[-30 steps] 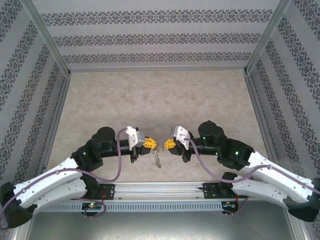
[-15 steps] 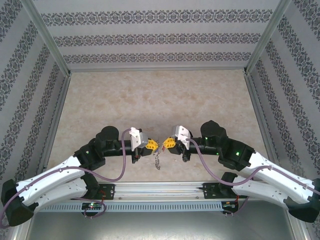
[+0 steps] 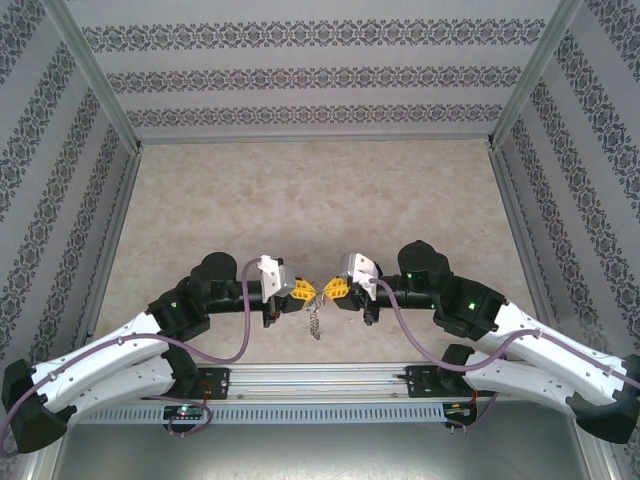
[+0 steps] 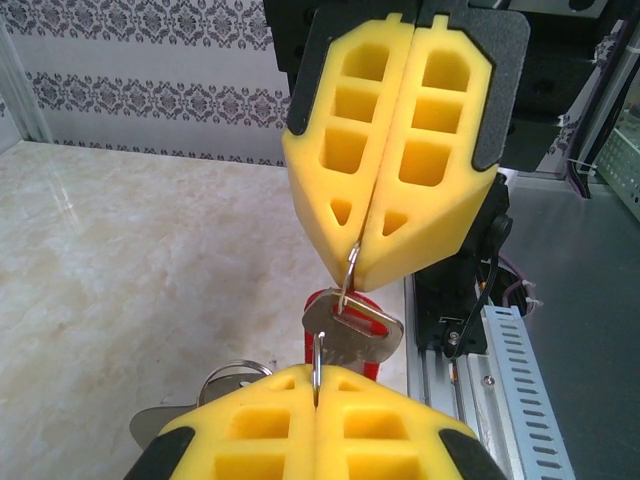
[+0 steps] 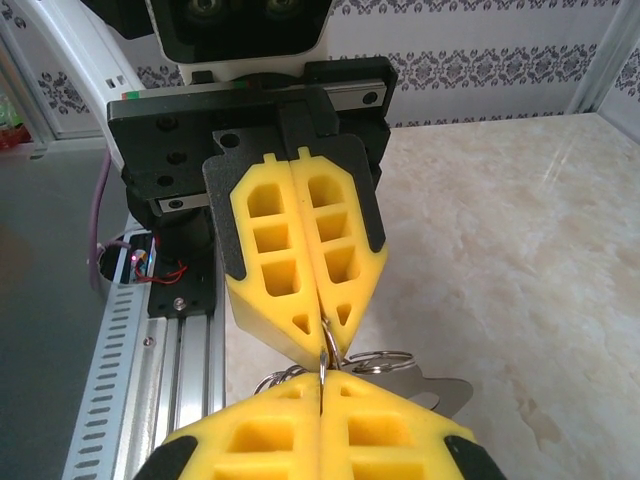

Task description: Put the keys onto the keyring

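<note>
My left gripper [image 3: 311, 291] and right gripper [image 3: 329, 290] meet tip to tip well above the table, toward its near edge. Both are shut on a thin wire ring [image 4: 318, 357] of the keyring; I cannot tell whether it is one ring or two. In the left wrist view, my left gripper [image 4: 318, 388] pinches the ring from below and the right gripper [image 4: 355, 268] pinches it from above. A silver key with a red head [image 4: 352, 335] hangs on the wire between them. From the right wrist, the right gripper [image 5: 322, 386] faces the left gripper [image 5: 326, 342]. A short chain [image 3: 316, 323] dangles below.
More loose rings [image 5: 381, 359] and a flat metal tag [image 5: 447, 391] hang under the grippers. The aluminium base rail [image 3: 320, 378] runs along the table's near edge. Patterned walls [image 3: 320, 75] enclose the beige tabletop [image 3: 320, 200].
The two grippers have narrowed the gap between their tips, the left moving slightly right and the right slightly left. Both stay shut.
</note>
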Robot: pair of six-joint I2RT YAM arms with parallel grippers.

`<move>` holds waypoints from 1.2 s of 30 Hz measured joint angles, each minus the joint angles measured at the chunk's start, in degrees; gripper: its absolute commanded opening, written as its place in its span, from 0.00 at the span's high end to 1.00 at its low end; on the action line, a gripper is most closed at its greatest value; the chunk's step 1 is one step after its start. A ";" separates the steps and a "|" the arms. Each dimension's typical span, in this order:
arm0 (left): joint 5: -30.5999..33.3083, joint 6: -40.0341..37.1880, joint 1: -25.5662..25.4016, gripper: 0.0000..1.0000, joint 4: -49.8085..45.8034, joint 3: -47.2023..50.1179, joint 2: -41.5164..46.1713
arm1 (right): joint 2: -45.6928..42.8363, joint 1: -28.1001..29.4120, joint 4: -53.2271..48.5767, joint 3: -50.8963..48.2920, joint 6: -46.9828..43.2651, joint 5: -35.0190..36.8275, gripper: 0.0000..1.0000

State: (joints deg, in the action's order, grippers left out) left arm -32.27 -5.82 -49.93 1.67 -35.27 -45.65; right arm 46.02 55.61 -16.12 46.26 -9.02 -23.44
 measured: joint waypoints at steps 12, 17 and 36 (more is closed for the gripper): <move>-0.37 0.00 0.00 1.00 0.00 0.02 0.07 | 0.63 0.02 0.57 -0.04 -0.09 0.66 1.00; -0.57 0.00 0.00 1.00 0.00 0.00 0.07 | 0.66 0.02 0.57 -0.04 -0.42 1.14 1.00; -0.76 0.00 0.00 1.00 0.02 0.00 0.50 | 0.87 0.02 0.55 -1.27 -1.11 0.28 1.00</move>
State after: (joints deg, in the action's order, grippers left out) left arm -33.04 -5.82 -49.93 1.69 -35.27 -45.15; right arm 46.89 55.64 -15.57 44.99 -10.13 -23.16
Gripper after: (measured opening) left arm 0.046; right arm 0.063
